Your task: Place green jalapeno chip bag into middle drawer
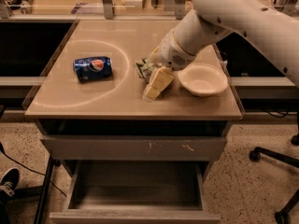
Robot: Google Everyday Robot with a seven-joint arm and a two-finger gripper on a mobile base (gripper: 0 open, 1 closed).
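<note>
You had the gripper (155,84) down at the tabletop (93,101), right of centre, with its cream-coloured end tilted toward the front edge and lying over the green jalapeno chip bag (144,69). From this view you could not tell whether the gripper was spread, pressed together or pinching the bag. The white arm (233,13) reached in from the upper right and sloped down to that spot. The bag lay on the tabletop between the blue Pepsi can (93,68) and the white bowl (202,80). Only its crumpled left part showed beside the gripper, and the rest was hidden under it. The can lay on its side well to the left of the bag. The bowl sat upright just to the right of the gripper, near the table's right edge. Below the tabletop you could see the grey front panel (135,148) with pale scratch marks, closed. Under that panel the middle drawer (135,195) stood pulled out toward the camera, its flat grey floor showing. A dark shoe (8,181) sat on the speckled floor at the lower left, and chair legs with castors (275,157) were at the right.
</note>
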